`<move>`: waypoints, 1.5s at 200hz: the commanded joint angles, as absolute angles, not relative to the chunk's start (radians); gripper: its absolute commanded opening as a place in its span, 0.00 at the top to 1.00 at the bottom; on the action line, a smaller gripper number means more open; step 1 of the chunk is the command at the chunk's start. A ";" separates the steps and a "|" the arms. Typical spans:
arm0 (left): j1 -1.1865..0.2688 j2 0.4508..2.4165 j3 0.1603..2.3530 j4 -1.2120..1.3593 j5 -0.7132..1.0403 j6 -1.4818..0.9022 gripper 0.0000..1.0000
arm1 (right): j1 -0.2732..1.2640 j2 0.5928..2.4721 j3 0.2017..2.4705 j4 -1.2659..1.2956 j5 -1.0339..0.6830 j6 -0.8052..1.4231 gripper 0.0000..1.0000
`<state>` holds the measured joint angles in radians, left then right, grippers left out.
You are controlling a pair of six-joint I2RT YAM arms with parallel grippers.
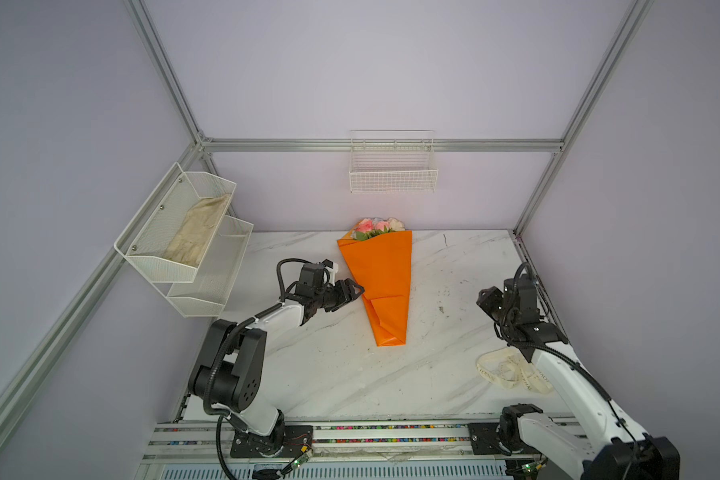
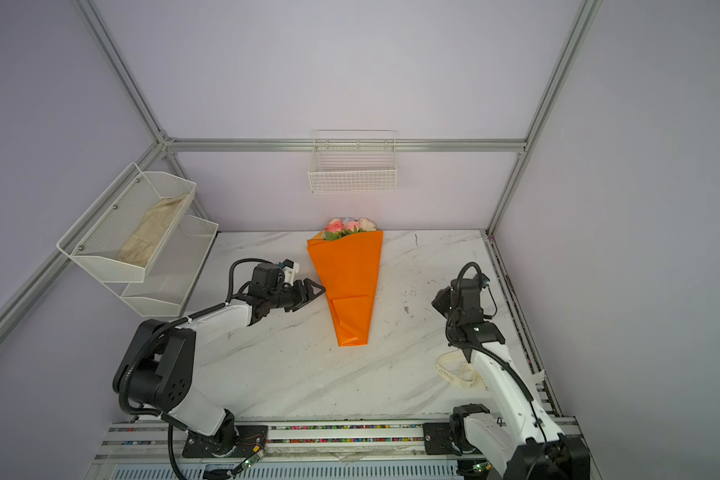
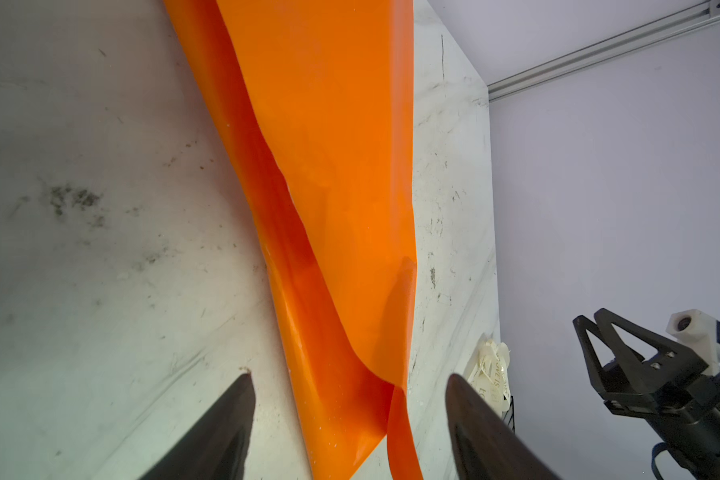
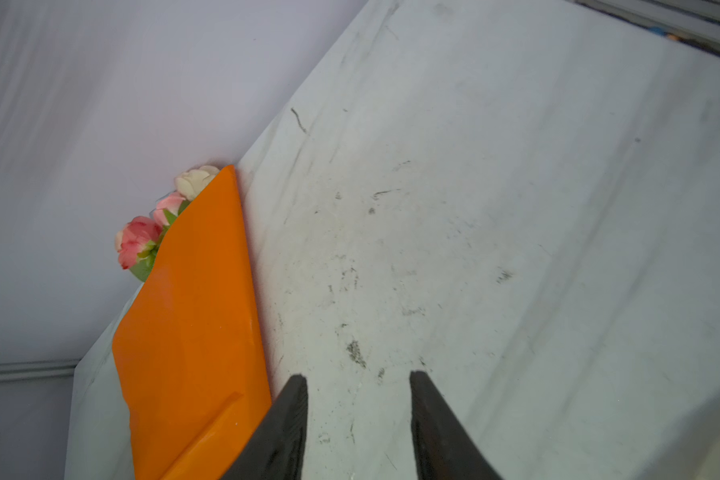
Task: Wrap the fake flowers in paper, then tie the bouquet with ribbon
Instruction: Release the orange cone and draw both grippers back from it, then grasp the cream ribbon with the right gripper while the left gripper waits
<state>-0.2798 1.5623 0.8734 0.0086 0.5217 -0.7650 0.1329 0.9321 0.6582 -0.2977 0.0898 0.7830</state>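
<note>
Left pincer, prongs apart and empty, sits just at nine o'clock of the bouquet of fake flowers. Right pincer, also apart and empty, hangs well off at three o'clock. The glossy orange paper forms a creased, flat cone, with soft blooms toward twelve, on the scuffed marbled surface. Wrapping looks done but tying is not begun: the limp cream ribbon lies loose at four o'clock.

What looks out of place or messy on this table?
The ribbon lies in a loose tangle at the table's near right edge, partly under the right arm, apart from the bouquet. The bouquet's orange paper curls up loose near the narrow end. The table is also scuffed with dark smudges.
</note>
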 commanded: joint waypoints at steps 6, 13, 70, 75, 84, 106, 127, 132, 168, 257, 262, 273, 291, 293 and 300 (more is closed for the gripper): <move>-0.275 1.448 0.792 -0.004 0.510 -0.739 0.28 | 0.130 0.871 0.556 -0.500 0.164 0.965 0.59; -0.275 1.423 0.776 -0.008 0.511 -0.738 0.29 | 0.131 0.871 0.537 -0.505 0.156 0.968 0.59; -0.275 1.235 0.726 -0.121 0.490 -0.689 0.29 | 0.132 0.956 0.550 -0.623 0.083 0.858 0.57; -0.275 1.231 0.727 -0.132 0.486 -0.682 0.29 | 0.133 0.955 0.547 -0.633 0.080 0.859 0.56; -0.275 1.224 0.729 -0.148 0.480 -0.672 0.29 | 0.133 0.942 0.539 -0.635 0.073 0.857 0.55; -0.275 1.222 0.727 -0.157 0.479 -0.664 0.29 | 0.133 0.944 0.538 -0.647 0.062 0.879 0.54; -0.275 1.227 0.729 -0.158 0.486 -0.663 0.29 | 0.148 0.974 0.542 -0.663 0.055 0.905 0.53; -0.275 1.228 0.728 -0.158 0.486 -0.660 0.29 | 0.152 0.978 0.542 -0.666 0.046 0.913 0.53; -0.274 1.238 0.719 -0.169 0.486 -0.645 0.29 | 0.188 0.952 0.511 -0.645 0.055 0.985 0.51; -0.274 1.230 0.718 -0.172 0.489 -0.652 0.29 | 0.276 1.186 0.539 -0.515 0.048 0.924 0.66; -0.275 1.228 0.718 -0.174 0.488 -0.650 0.29 | 0.282 1.194 0.546 -0.501 0.042 0.911 0.70; -0.274 1.222 0.716 -0.179 0.486 -0.652 0.29 | 0.296 1.196 0.568 -0.494 0.035 0.893 0.84; -0.275 1.205 0.719 -0.191 0.487 -0.650 0.29 | 0.337 1.164 0.637 -0.487 0.027 0.851 0.96; -0.275 1.203 0.721 -0.192 0.488 -0.649 0.29 | 0.343 1.157 0.647 -0.484 0.022 0.847 0.97; -0.275 1.195 0.720 -0.192 0.490 -0.648 0.29 | 0.359 1.134 0.674 -0.461 -0.009 0.826 0.98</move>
